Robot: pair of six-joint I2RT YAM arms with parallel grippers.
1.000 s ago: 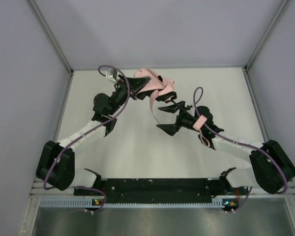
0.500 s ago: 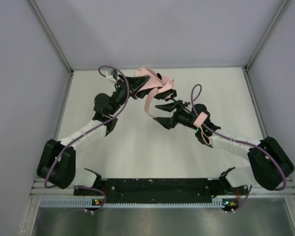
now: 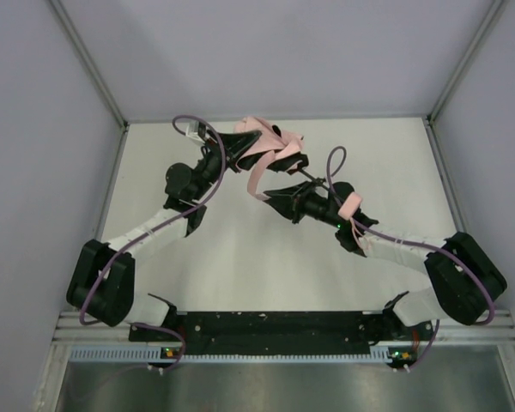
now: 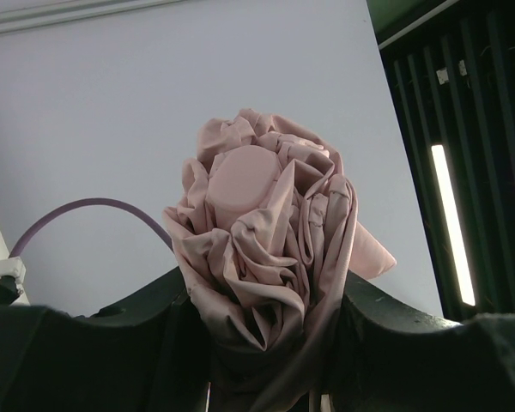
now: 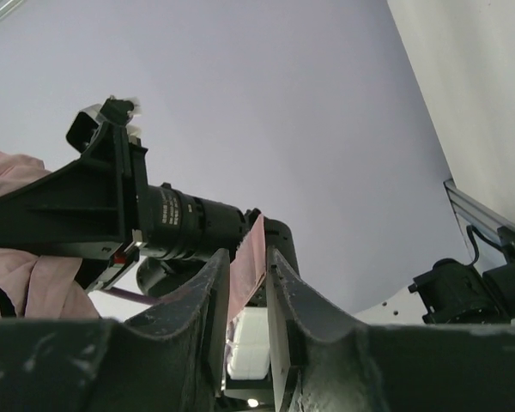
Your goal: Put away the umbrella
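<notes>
The umbrella (image 3: 270, 148) is a crumpled pale pink bundle held off the table near the back middle. My left gripper (image 3: 232, 156) is shut on it; in the left wrist view the fabric (image 4: 262, 240) fills the space between both fingers (image 4: 154, 335), and a round pink end (image 4: 245, 176) faces the camera. A pink strap (image 3: 256, 180) hangs down from the bundle. My right gripper (image 3: 270, 197) has closed on this strap (image 5: 249, 257), which runs up between its narrow jaws. Pink fabric (image 5: 21, 275) also shows at the left edge of the right wrist view.
The white table (image 3: 240, 257) is boxed in by grey walls with metal rails (image 3: 86, 60) at the corners. A purple cable (image 3: 193, 124) loops over the left arm, another (image 3: 335, 159) over the right. A black bar (image 3: 266, 324) lies at the near edge.
My right gripper has moved left and back toward the hanging strap and closed from wide open to a narrow gap around it. The left gripper and the bundle have hardly moved.
</notes>
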